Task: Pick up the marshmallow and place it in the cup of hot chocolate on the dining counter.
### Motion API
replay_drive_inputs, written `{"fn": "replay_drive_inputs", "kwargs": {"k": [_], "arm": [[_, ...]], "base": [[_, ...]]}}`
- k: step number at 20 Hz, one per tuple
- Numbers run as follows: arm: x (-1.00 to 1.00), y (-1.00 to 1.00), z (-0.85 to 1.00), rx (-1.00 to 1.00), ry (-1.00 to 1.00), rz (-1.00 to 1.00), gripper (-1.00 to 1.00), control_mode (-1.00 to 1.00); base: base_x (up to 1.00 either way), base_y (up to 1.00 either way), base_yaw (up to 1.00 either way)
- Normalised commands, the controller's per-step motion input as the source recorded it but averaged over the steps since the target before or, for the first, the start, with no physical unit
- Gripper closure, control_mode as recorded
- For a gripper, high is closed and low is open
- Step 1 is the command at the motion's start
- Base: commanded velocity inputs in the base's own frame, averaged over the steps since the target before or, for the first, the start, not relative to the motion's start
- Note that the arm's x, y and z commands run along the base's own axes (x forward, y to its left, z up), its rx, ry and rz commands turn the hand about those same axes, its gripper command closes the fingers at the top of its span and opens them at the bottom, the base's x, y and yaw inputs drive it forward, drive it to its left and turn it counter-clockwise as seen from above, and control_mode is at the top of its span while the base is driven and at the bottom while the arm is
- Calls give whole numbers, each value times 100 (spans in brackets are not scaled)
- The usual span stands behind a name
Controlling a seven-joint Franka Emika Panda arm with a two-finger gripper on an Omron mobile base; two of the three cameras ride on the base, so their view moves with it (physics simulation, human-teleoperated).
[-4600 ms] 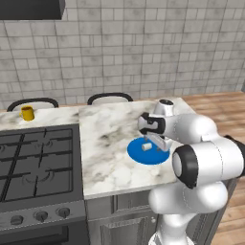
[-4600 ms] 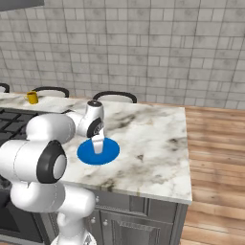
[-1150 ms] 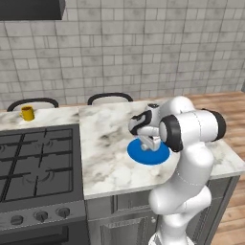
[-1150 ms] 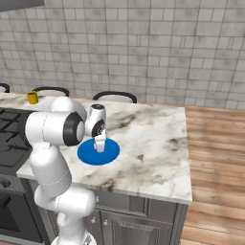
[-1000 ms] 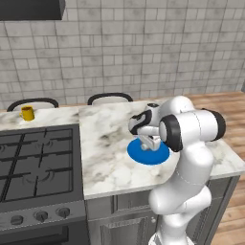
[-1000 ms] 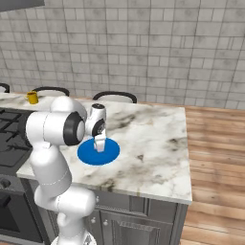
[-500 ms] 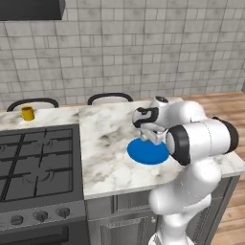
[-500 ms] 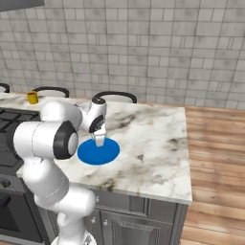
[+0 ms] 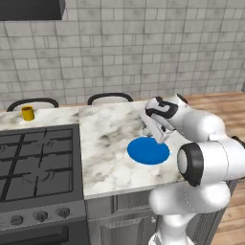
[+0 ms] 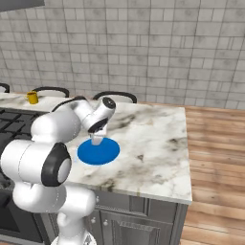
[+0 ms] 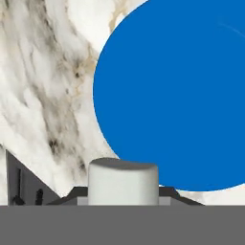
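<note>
Holding the marshmallow (image 11: 123,181) pinched in the tool (image 10: 97,139), closed narrow around the small off-white cylinder, seen upright at the bottom of the hand view. Hovering above the blue plate (image 9: 148,151) on the marble desk (image 9: 107,143), near the plate's far edge in the left base view, with the plate now bare and the marshmallow off its surface. Judging from that: pick-up done, carry and drop left. Sitting well apart, at the far left end of the desk behind the black stovetop (image 9: 36,162), the yellow cup of hot chocolate (image 9: 27,113), upright, also visible small in the right base view (image 10: 32,97). Needing next, by estimate, a long sideways travel across the stovetop, perhaps with the base driving, then a descent over the cup's dark mouth and a release. Risking a slip of the soft piece during travel, or a miss at so narrow a rim. Cannot tell from these views how deep the marshmallow sits between the fingertips.
</note>
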Motion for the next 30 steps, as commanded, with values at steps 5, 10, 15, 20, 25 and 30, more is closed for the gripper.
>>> {"fn": "replay_drive_inputs", "kwargs": {"k": [5, 10, 15, 20, 25, 30], "arm": [[-48, -4, 52, 45, 0, 0, 100, -100], [-78, -1, 16, 48, -4, -3, 100, -100], [-56, 0, 13, 50, -3, -4, 100, -100], [0, 0, 29, 43, 0, 0, 100, -100], [-1, 0, 27, 18, 5, 2, 100, -100], [-4, -22, 18, 0, 12, 20, 100, -100]], "base": [[0, 0, 0], [0, 0, 0], [0, 0, 0], [0, 0, 0], [0, 0, 0], [0, 0, 0]]}}
